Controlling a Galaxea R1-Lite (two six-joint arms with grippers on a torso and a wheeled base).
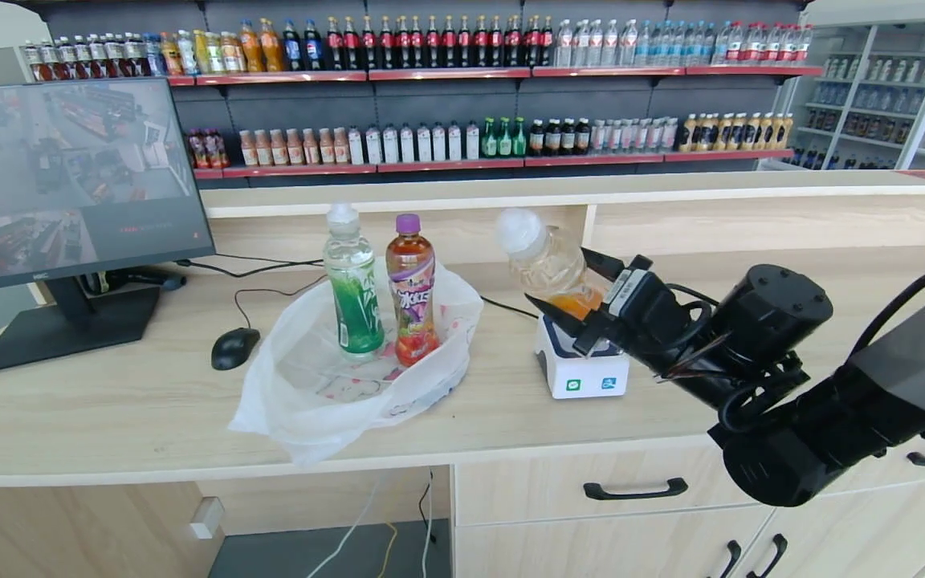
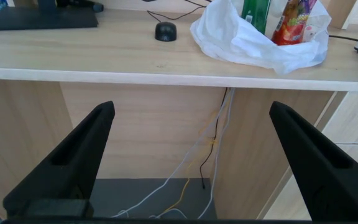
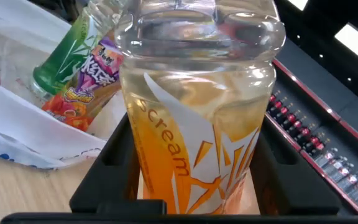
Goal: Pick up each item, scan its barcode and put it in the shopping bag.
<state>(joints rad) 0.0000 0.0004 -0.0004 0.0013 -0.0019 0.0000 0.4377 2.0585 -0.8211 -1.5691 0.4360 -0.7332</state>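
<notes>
My right gripper (image 1: pixel 571 309) is shut on a clear bottle with an orange label (image 1: pixel 549 265), holding it tilted just above the small white barcode scanner (image 1: pixel 581 371) on the counter. The right wrist view shows that orange-label bottle (image 3: pixel 197 124) clamped between the black fingers (image 3: pixel 107 168). The white shopping bag (image 1: pixel 326 385) lies open on the counter to the scanner's left, with a green-label bottle (image 1: pixel 354 281) and a purple-capped bottle (image 1: pixel 412 289) standing in it. My left gripper (image 2: pixel 191 162) hangs open below the counter edge, with the shopping bag (image 2: pixel 260 43) above it.
A monitor (image 1: pixel 69 185) on a black stand occupies the counter's left end, with a black mouse (image 1: pixel 234 347) and cables beside the bag. A raised wooden ledge (image 1: pixel 591 197) runs behind the counter. Drawers with black handles (image 1: pixel 635 490) sit below. Drink shelves line the back wall.
</notes>
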